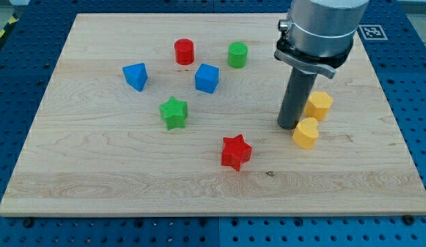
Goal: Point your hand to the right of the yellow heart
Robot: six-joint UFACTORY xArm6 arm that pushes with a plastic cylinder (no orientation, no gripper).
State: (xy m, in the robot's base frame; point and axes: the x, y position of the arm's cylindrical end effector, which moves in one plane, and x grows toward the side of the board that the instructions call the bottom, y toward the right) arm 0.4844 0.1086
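Observation:
The yellow heart (pixel 306 133) lies on the wooden board (pixel 96 171) at the view's right of centre. A second yellow block (pixel 319 105), roughly hexagonal, sits just above and right of it. My tip (pixel 289 126) is the lower end of the dark rod and rests on the board just left of the yellow heart, nearly touching it, and left of the yellow hexagon.
A red star (pixel 235 151) lies left and below the tip. A green star (pixel 174 112), blue cube (pixel 207 78), blue block (pixel 136 76), red cylinder (pixel 184 51) and green cylinder (pixel 237 54) lie further left and up. The board's right edge is near.

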